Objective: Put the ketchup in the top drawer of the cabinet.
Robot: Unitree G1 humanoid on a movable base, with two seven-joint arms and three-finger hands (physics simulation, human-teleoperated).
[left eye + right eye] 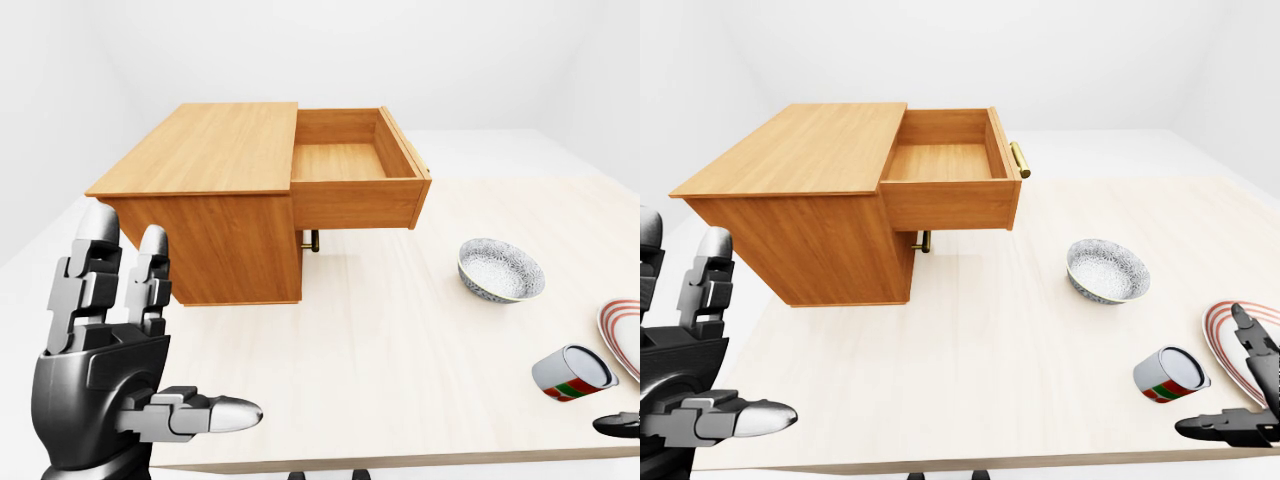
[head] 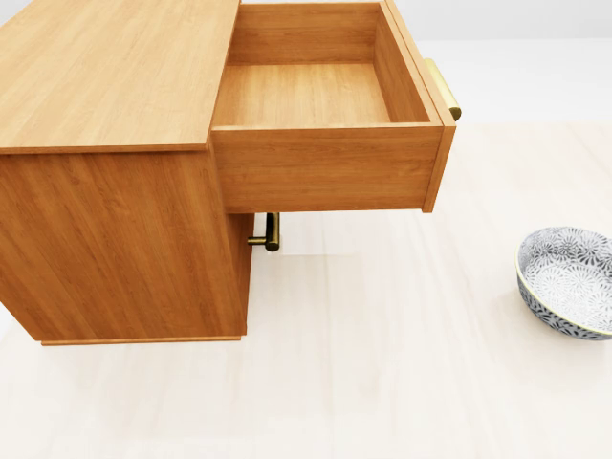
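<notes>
- White walls and a white floor surround a pale wooden bench that carries everything.
- Cabinet stands at the left of the eye views; its top drawer is pulled fully out and empty, brass handle facing right.
- Ketchup, a red, green and white can-like container, stands upright near the bench's lower right edge, between a patterned bowl and a red-rimmed plate, well apart from the drawer.
- Left hand is raised at lower left, fingers straight and spread, holding nothing.
- Right hand shows only as fingertips just beside the ketchup, spread and not closed round it.
- Risks, as I judge them: a standing round container may tip toward the bench edge or against the plate if nudged; a grasp across its curved side could slip; carrying it over, the hand might clip the bowl or the drawer's wall.
</notes>
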